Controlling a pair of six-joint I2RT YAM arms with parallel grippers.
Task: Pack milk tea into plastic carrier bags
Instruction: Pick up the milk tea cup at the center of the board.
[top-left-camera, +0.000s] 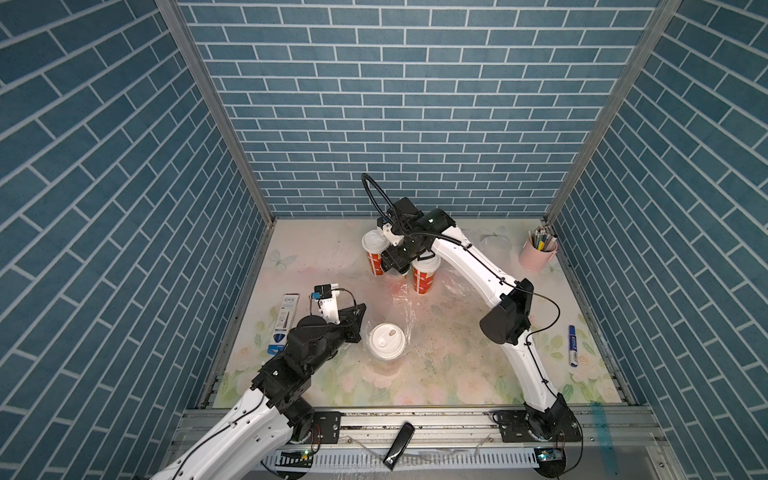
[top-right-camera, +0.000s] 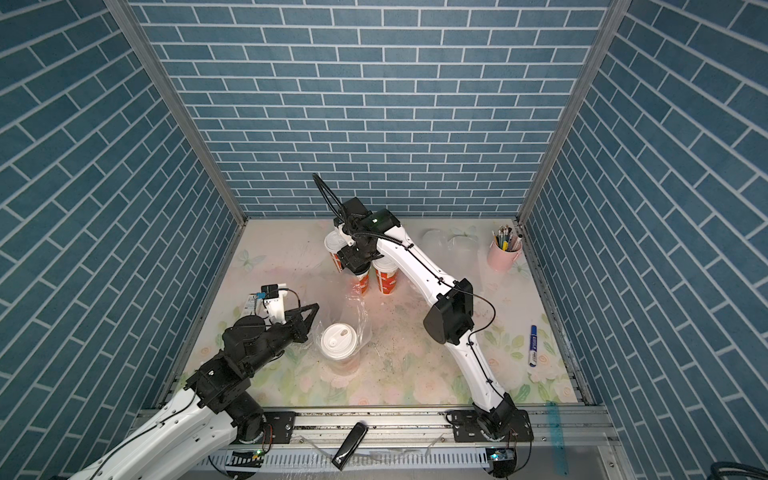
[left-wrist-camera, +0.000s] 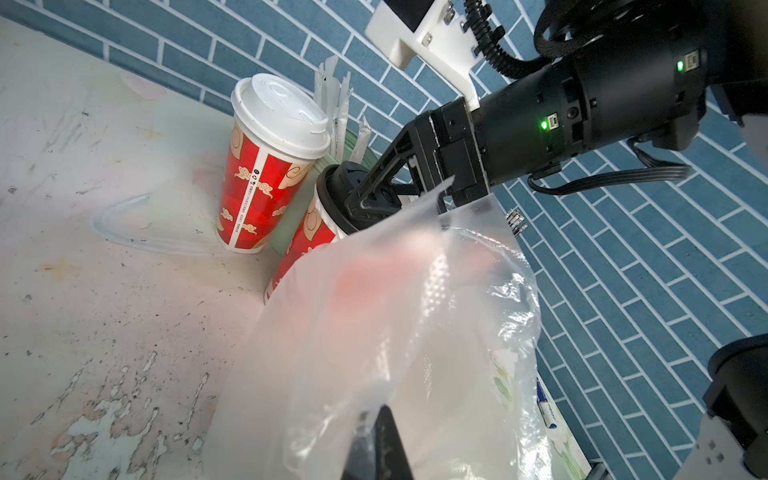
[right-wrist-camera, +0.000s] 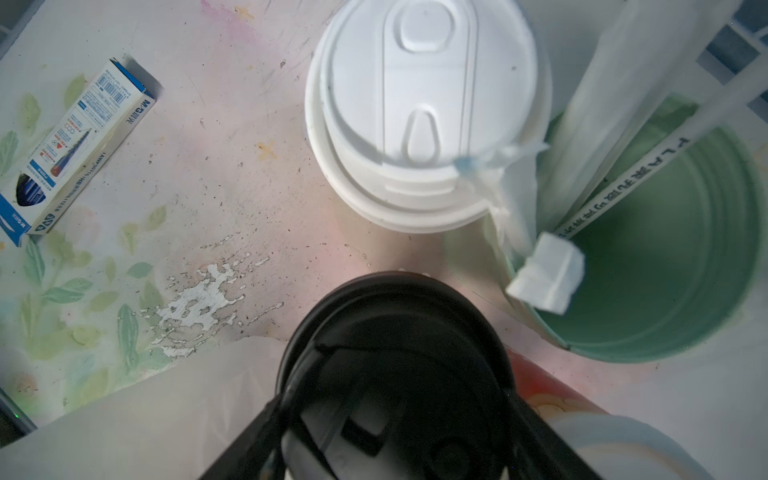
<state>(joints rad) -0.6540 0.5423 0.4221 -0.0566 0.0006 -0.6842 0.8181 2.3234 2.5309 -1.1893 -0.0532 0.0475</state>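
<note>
Both top views show the left gripper (top-left-camera: 360, 311) in the lower left part of the frame, just beside the nearest cup (top-left-camera: 387, 340) of milk tea. Its jaws are together and pinch the rim of a plastic carrier bag (top-left-camera: 409, 318). In the left wrist view the thin film of the bag goes between the black fingers (left-wrist-camera: 384, 430). This cup has a white lid and stands upright inside the bag, a little below the centre of the frame, on the flowered table (top-left-camera: 457, 374). A pen box (top-left-camera: 284, 322) lies near the left edge and a blue marker (top-left-camera: 573, 345) near the right edge.

Farther back, above the centre, three more cups stand close together. The right gripper (left-wrist-camera: 365, 201) is at the black-lid cup (left-wrist-camera: 309, 232), with one jaw on each side of the lid. They already press it. A white-lid cup (top-left-camera: 375, 249) stands just to the left of it in the frame, and a second white-lid cup (top-left-camera: 424, 276) just to the right. The right wrist view shows a green cylinder (right-wrist-camera: 665, 270) with straws just beside these cups. A pink pen cup (top-left-camera: 537, 255) stands in the far right corner.
</note>
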